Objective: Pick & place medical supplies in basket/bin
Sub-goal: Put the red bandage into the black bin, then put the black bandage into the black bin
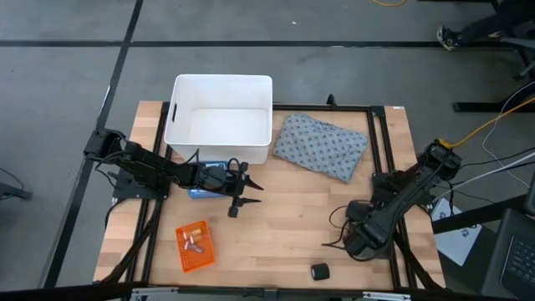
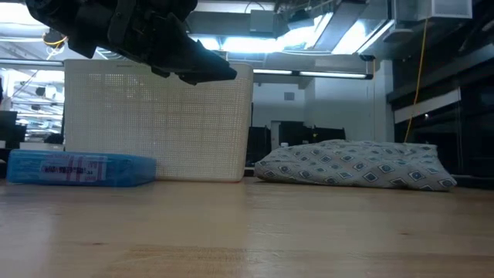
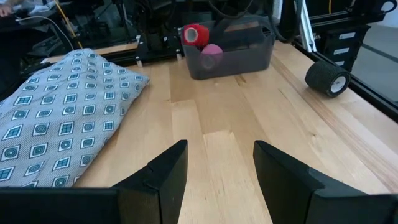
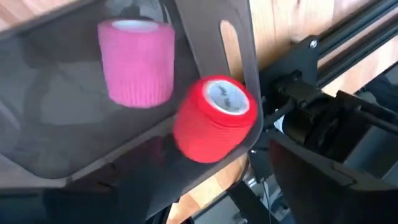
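Grey floor (image 1: pixel 334 21) lying around wooden table (image 1: pixel 284 242), dark lines crossing it. Beyond table, ceiling lights (image 2: pixel 324 31) glowing bright; yellow cable (image 2: pixel 421 54) hanging beside dark wall panels.

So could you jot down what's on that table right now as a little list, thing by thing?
white tub: far side of the table, looks empty
grey dotted pack: lying flat beside the tub
blue packet: flat on the table in front of the tub
orange basket: near edge, small pieces inside
dark tray: holds the pink roll
red roll: at the tray's rim
black roll: loose near the front edge
left gripper: open, empty, above the table
right gripper: over the dark tray
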Motion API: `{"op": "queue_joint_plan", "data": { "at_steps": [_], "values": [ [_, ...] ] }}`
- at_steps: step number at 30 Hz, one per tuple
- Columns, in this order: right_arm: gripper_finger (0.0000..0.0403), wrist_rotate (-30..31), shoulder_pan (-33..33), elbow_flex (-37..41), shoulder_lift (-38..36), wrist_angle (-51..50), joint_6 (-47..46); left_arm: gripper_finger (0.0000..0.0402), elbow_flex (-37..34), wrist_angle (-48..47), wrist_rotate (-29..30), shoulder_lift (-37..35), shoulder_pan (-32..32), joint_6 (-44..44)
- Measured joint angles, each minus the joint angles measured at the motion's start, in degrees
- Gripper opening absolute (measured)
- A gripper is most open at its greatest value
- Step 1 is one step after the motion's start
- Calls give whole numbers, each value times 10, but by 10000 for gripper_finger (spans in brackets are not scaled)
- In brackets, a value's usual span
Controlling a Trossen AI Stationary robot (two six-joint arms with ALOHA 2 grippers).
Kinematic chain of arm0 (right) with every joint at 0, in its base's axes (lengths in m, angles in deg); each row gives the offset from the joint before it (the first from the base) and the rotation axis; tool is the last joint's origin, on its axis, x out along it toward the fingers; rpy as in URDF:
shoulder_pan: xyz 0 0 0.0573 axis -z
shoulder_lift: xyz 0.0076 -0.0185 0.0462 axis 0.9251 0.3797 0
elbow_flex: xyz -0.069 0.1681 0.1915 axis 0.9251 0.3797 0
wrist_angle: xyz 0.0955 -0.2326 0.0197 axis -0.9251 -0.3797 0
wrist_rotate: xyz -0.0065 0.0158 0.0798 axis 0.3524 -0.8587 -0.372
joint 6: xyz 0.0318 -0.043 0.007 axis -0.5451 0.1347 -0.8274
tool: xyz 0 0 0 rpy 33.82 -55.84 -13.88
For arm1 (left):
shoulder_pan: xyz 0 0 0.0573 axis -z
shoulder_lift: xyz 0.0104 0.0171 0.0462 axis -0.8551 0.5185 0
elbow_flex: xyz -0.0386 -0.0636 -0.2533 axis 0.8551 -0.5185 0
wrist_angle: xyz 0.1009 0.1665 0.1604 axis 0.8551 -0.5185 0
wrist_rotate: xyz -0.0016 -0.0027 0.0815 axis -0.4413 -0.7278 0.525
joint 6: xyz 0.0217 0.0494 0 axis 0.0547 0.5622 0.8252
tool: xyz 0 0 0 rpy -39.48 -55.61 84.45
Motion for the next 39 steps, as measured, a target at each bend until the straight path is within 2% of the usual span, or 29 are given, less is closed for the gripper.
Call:
{"op": "queue_joint_plan", "data": {
  "at_steps": [6,14,21,26,30,39],
  "values": [
    [350,-17,-4,1,0,1,-2,182,0,0,0,0,0,0],
    [361,12,-3,1,0,27,-16,182,0,0,0,0,0,0],
    [362,117,-3,1,0,91,6,182,0,0,0,0,0,0],
    [362,200,10,1,1,95,43,182,0,0,0,0,0,0],
    [362,190,20,0,1,106,-14,182,0,0,0,0,0,0],
    [362,184,49,0,1,125,-31,182,0,0,0,0,0,0]
  ]
}}
